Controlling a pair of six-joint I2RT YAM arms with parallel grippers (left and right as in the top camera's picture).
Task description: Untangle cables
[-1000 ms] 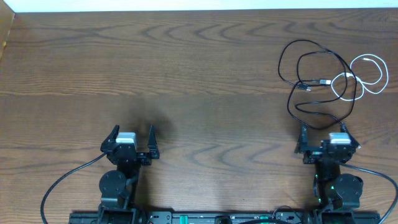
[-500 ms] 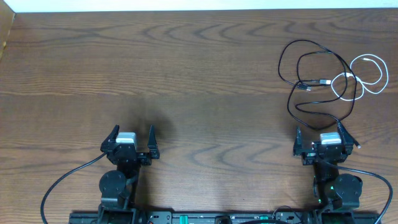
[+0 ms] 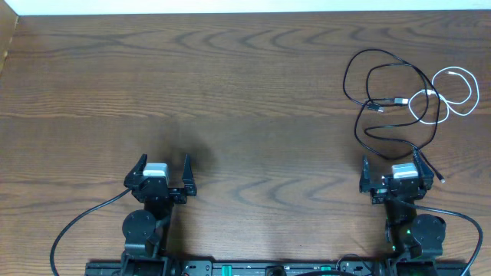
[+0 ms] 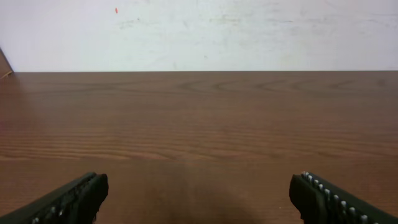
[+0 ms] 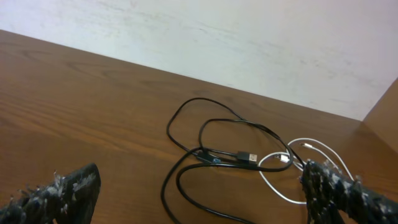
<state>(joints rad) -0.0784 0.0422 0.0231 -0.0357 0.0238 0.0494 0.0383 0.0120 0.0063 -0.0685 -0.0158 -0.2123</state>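
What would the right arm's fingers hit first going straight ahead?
That can't be told; the nearest loop of the black cables lies just ahead of the open right fingers, but the fingers' height is unclear.

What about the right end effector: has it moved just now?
Yes. The right end effector slid slightly leftward, judged against the unmoved black cables.

No text, label, brand, number or sign can be read in any view. Nothing legible is seen on the cables (image 3: 398, 100), on the left gripper (image 3: 164, 162), on the right gripper (image 3: 391, 163) or on the wooden table (image 3: 245, 92). A tiny red mark (image 4: 116, 10) is seen on the white wall (image 4: 261, 31), but it is too small to be made out as a character.
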